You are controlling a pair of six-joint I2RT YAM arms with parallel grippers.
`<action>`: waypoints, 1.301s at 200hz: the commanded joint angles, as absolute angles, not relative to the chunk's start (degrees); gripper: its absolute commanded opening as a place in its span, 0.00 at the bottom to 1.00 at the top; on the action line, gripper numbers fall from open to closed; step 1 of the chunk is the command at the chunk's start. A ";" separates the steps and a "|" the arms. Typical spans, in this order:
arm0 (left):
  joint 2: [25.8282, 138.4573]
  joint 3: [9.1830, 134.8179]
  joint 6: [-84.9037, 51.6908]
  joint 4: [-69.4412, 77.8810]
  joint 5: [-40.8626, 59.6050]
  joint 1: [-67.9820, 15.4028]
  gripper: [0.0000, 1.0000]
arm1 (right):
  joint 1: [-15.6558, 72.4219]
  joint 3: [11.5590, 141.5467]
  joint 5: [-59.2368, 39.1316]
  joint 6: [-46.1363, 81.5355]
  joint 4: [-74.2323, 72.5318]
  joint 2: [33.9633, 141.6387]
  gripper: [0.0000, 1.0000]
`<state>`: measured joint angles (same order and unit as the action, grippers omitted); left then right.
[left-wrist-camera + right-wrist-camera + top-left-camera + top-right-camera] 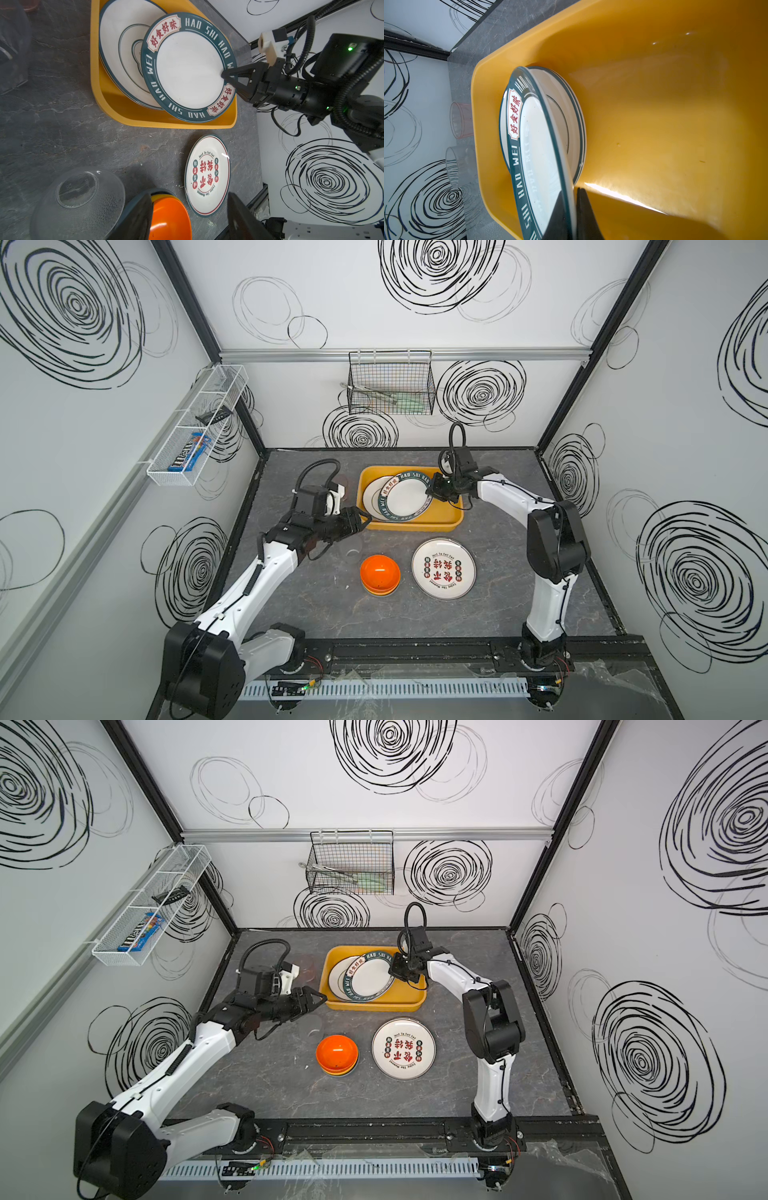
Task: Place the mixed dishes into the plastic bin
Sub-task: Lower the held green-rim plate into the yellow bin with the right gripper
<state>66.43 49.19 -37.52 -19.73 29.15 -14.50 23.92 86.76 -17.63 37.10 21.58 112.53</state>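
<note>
White walls [374,323] with black swirls, grey marbled tabletop [316,614], wire basket [390,406], mesh rack [172,479]

Bright, even, diffuse light from above fills both top views; you see only faint, soft shadows on the grey desk [291,614] under the arms. In the left wrist view, wide-angle distortion bends the plastic bin [94,62] sides, a small glint sits on the character plate [207,174], and the left claw [189,195] is dark and blurred. In the right wrist view, a white glare streak crosses the bin floor; the green-rimmed plate [542,155] softens toward the lens, and the right claw [571,190] is an unfocused silhouette.
</note>
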 commanded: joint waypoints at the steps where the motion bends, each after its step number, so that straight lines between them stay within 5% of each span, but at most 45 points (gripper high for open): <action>1: 66.40 48.87 -37.18 -18.73 29.80 -13.88 0.61 | 24.36 90.18 -18.55 37.87 19.07 113.66 0.00; 235: 66.71 47.24 -37.61 -17.68 29.98 -13.89 0.61 | 25.57 94.39 -19.95 38.21 18.51 120.89 0.00; 260: 66.53 47.11 -37.63 -17.58 30.06 -13.89 0.61 | 25.53 94.48 -19.35 38.13 19.34 121.67 0.12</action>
